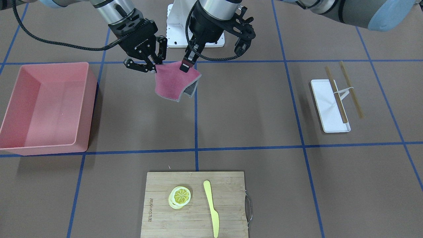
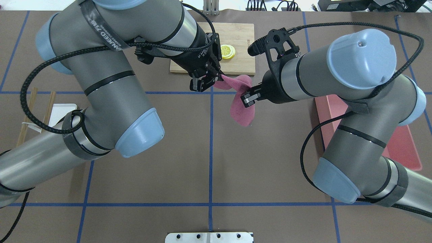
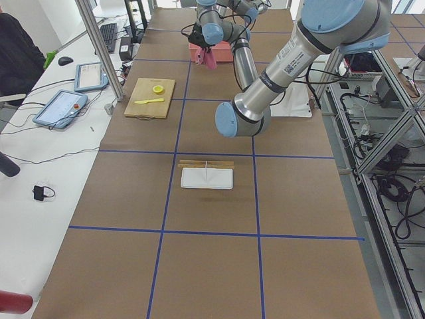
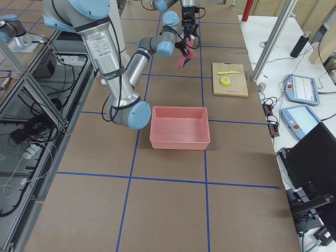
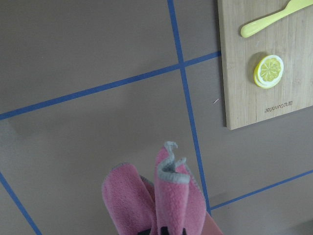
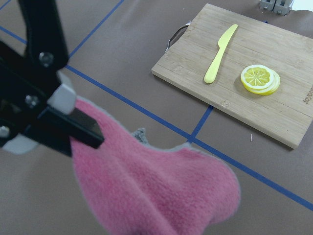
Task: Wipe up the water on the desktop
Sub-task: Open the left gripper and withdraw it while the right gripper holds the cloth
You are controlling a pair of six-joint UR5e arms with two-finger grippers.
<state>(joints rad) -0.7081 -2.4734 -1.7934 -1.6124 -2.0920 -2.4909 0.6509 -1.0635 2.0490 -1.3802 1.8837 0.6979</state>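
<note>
Seen from across the worktop (image 1: pixel 248 105), a brown surface gridded with blue tape that fills the frame, a pink cloth (image 1: pixel 175 84) hangs in the air at 12 o'clock, clear of the surface. The left tool (image 1: pixel 186 66) pinches its upper corner at 1 o'clock; the right tool (image 1: pixel 152 67) appears closed on the corner at 11 o'clock. No water patch can be made out. The cloth seems readied, wiping not yet begun. Next, one tool likely needs to release, and the cloth must be carried over to the pink bin
</note>
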